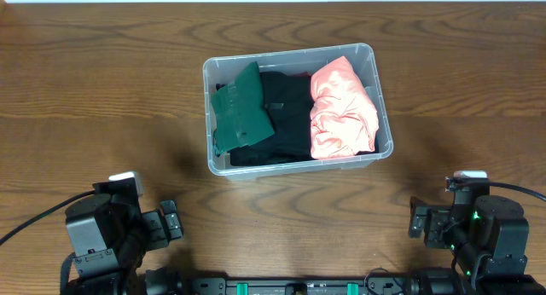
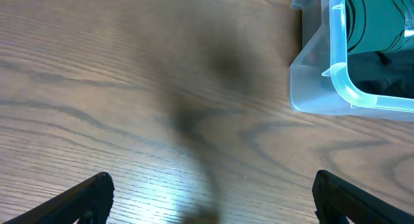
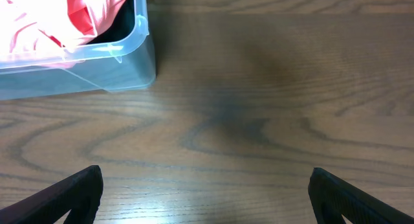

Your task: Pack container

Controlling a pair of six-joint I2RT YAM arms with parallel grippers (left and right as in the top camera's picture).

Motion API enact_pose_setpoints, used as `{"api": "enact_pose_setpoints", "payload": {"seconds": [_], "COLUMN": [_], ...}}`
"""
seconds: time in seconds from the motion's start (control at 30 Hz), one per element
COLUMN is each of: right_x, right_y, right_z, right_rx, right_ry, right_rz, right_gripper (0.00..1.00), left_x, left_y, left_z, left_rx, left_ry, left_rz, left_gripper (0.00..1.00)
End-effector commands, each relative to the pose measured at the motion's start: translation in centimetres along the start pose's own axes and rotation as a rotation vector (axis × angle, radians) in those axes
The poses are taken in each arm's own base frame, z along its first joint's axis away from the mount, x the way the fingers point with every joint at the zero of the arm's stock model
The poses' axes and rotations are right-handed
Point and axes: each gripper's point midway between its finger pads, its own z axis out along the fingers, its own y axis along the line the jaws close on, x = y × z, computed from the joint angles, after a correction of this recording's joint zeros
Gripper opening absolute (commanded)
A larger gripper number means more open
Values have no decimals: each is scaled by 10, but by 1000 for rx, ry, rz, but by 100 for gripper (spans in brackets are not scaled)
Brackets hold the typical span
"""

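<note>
Even bright light; blurred shadows and glare on the table (image 2: 97, 75).

Robot lab setup: wood-grain table (image 1: 85, 90) with two mounted arms (image 1: 94, 231).

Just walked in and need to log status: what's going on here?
Nothing is being handled right now. The clear container holds a green garment, a black garment and a pink garment side by side. The left hand and right hand are both open and empty, on the robot's side of the container, not touching it.
</note>
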Motion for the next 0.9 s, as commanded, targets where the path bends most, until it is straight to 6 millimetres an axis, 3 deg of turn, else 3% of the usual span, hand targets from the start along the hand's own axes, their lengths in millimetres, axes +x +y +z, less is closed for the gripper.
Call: {"api": "enact_pose_setpoints", "payload": {"seconds": [0.0,0.33,0.53,0.87], "right_x": [1,-3,-11,-52], "right_y": [-2,3,6,13], "right_z": [1,-8,10,47], "right_rx": [12,-25,-48,-77], "right_ry": [1,-170,-391,-735], "right_rz": [14,4,-1,-1], "right_gripper": [99,99,99,99], "left_x": [1,1,1,1], "left_y": [-1,-1,-1,-1], "left_z": [0,0,0,0], "left_rx": [9,9,9,9], "left_ry": [2,2,2,2], "left_rz": [7,7,7,7], "left_gripper": [98,98,98,98]}}
